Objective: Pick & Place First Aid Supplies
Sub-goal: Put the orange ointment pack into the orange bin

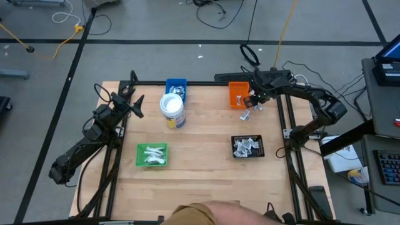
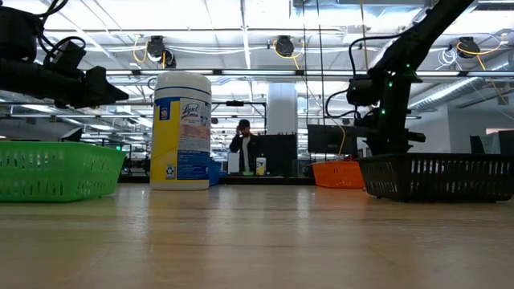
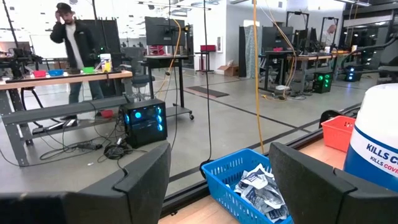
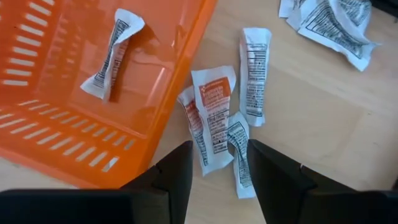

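Packets [image 4: 214,115] lie on the surface at 4 o'clock of our orange tray [image 4: 56,134]; right claw [image 4: 219,163] spread above them. Light, limp, slippery: we pinch mid-body. Left claw [image 3: 217,180] idle, spread.

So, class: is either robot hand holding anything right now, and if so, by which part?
Nothing is held. The right hand hovers open over loose packets beside the orange tray. The left hand is open and empty, facing the blue tray.

White printed packets [image 4: 214,112] were found lying flat, overlapping, on the table [image 4: 323,124] beside the orange tray [image 4: 56,130]; one packet [image 4: 112,56] lay inside it.
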Robot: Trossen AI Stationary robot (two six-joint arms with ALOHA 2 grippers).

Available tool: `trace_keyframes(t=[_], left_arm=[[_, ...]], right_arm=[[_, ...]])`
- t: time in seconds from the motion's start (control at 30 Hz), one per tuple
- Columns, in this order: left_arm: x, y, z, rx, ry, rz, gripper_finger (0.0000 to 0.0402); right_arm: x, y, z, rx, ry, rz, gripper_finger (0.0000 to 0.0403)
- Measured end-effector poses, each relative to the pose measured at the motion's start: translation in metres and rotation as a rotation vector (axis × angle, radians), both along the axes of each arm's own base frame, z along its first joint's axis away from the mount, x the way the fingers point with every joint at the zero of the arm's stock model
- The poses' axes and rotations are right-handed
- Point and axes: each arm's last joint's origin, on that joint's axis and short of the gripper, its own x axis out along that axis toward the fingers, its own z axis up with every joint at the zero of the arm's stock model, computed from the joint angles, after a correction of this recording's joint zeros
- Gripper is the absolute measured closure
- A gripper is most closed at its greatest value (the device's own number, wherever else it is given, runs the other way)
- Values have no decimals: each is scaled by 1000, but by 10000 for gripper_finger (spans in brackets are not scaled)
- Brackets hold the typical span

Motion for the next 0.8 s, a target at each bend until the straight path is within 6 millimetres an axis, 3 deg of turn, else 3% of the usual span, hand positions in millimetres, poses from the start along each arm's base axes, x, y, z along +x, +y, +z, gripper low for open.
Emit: trace_keyframes(t=[0.57, 0.8], left_arm=[[0, 0, 0, 0, 0, 0, 128], [0, 0, 0, 0, 0, 0, 128]], right_arm=[[4, -5, -16, 7, 16, 38, 300], [4, -6, -19, 19, 25, 38, 357]])
